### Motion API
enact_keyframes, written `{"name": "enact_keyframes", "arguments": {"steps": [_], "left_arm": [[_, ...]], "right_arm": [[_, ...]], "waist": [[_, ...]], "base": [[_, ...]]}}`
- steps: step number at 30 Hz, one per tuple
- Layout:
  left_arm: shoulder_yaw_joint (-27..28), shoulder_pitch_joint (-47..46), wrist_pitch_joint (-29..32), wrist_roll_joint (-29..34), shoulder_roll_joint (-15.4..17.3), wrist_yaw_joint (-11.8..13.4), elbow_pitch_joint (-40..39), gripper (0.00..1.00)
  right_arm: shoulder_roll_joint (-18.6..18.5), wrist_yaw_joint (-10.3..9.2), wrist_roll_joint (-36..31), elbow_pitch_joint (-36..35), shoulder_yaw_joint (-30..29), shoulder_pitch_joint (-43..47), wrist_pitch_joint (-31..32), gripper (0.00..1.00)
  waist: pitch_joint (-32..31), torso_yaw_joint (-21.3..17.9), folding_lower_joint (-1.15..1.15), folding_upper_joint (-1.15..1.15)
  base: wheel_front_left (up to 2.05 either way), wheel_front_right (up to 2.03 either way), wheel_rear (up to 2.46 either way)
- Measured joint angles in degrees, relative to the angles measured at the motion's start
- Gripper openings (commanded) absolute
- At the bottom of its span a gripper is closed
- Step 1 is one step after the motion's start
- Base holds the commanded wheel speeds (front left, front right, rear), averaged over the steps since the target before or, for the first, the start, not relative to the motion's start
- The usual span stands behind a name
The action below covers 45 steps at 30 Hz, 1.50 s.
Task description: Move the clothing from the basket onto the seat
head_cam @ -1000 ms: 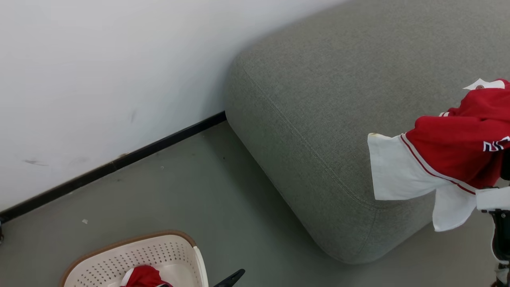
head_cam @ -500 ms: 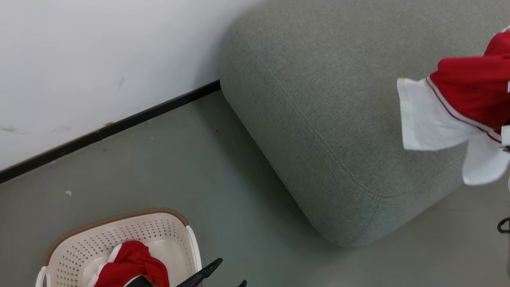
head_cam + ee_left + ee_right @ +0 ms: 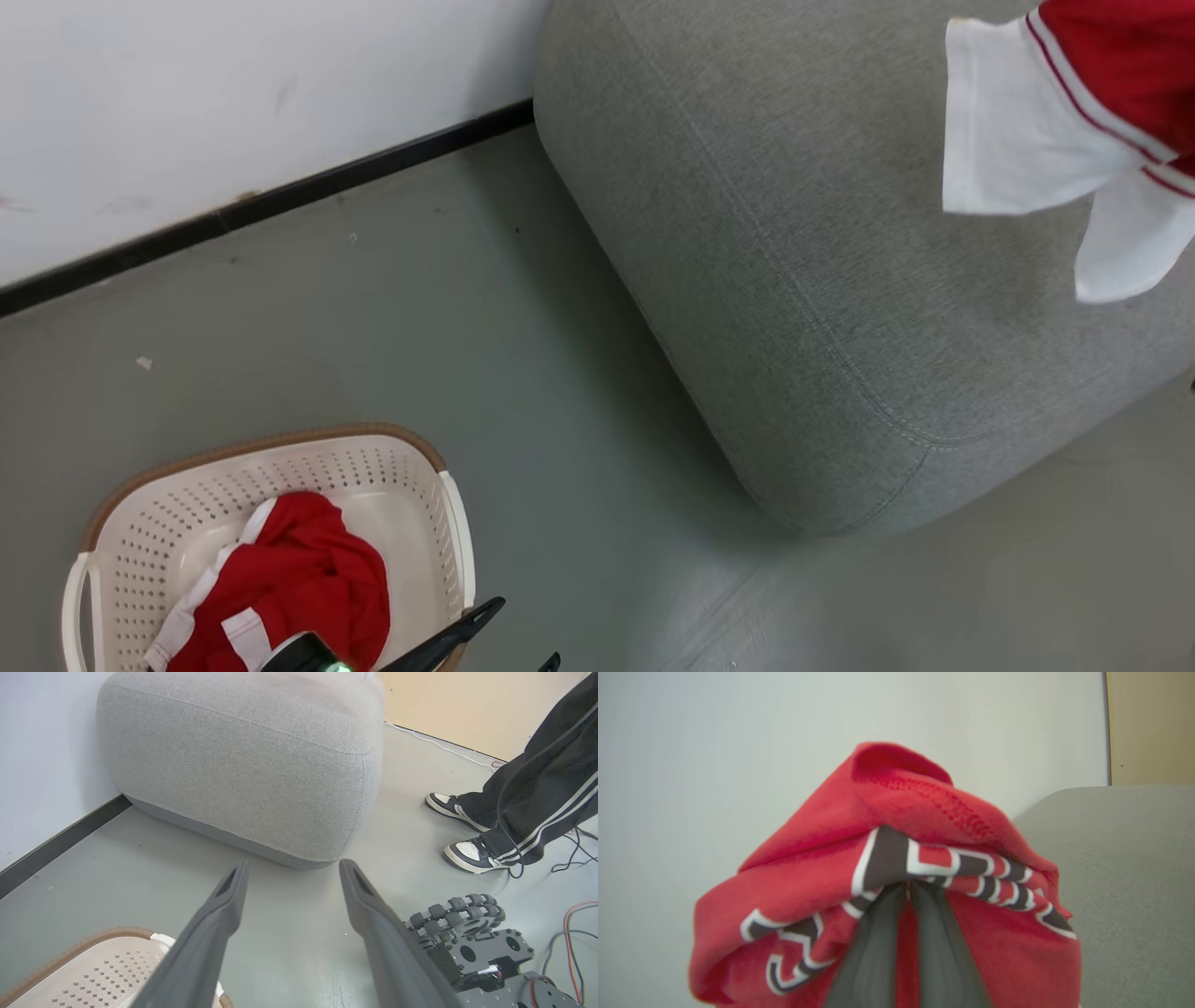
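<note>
A red jersey (image 3: 1116, 56) with white sleeves hangs over the grey seat (image 3: 794, 187) at the head view's top right. In the right wrist view my right gripper (image 3: 908, 887) is shut on the jersey (image 3: 896, 812), whose dark white-edged lettering bunches around the fingers. A second piece of red clothing (image 3: 299, 579) with white stripes lies crumpled in the cream basket (image 3: 411, 467) on the floor at lower left. My left gripper (image 3: 293, 868) is open and empty beside the basket's right rim (image 3: 93, 945), pointing toward the seat (image 3: 243, 756); its fingers (image 3: 448, 639) show at the head view's bottom edge.
A white wall (image 3: 187, 93) with a black skirting strip (image 3: 280, 196) runs behind the basket and meets the seat's left end. A person's feet (image 3: 467, 851) stand right of the seat. My wheeled base (image 3: 467, 933) and loose cables (image 3: 574, 919) lie at lower right.
The head camera has tilted down, bringing more of the basket and its red garment into view. The jersey in my right gripper has gone higher and farther over the seat.
</note>
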Motion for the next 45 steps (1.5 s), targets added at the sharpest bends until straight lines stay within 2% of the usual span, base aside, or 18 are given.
{"name": "enact_keyframes", "arguments": {"steps": [11, 24, 29, 35, 39, 45], "left_arm": [[4.85, 0.21, 0.00, 1.20, 1.75, 0.01, -3.66, 1.00], [6.28, 0.27, 0.00, 2.75, 3.48, 0.00, -7.03, 1.00], [6.81, 0.25, 0.00, 3.11, 3.97, 0.00, -7.93, 1.00], [5.80, 0.18, 0.00, 2.90, 4.95, 0.00, -8.72, 1.00], [5.12, -0.18, 0.00, 2.92, 5.83, 0.00, -9.42, 1.00], [4.65, -2.58, 0.00, 2.91, 6.71, 0.00, -10.14, 1.00]], "right_arm": [[-2.93, 0.00, -0.12, 7.44, -2.42, -10.48, 0.23, 0.00], [-5.04, 0.00, 1.56, 18.40, -16.67, -17.92, -0.80, 0.00], [-5.48, 0.00, 2.27, 22.64, -19.78, -20.00, -1.03, 0.00], [-5.83, 0.00, -0.02, 25.57, -20.89, -20.53, -1.13, 0.00], [-7.55, 0.00, -1.32, 27.88, -23.19, -22.14, -1.63, 0.00], [-9.50, 0.00, -7.99, 31.95, -23.21, -22.29, -1.64, 0.00]], "waist": [[5.57, 2.33, 0.00, 0.00], [11.76, 5.32, 0.00, 0.00], [13.95, 6.34, 0.00, 0.00], [16.07, 7.28, 0.00, 0.00], [17.66, 7.96, 0.00, 0.00], [19.77, 8.90, 0.00, 0.00]], "base": [[0.00, 0.00, 0.00], [0.00, 0.00, 0.00], [0.00, 0.00, 0.00], [0.00, 0.00, 0.00], [0.00, 0.00, 0.00], [0.00, 0.00, 0.00]]}}
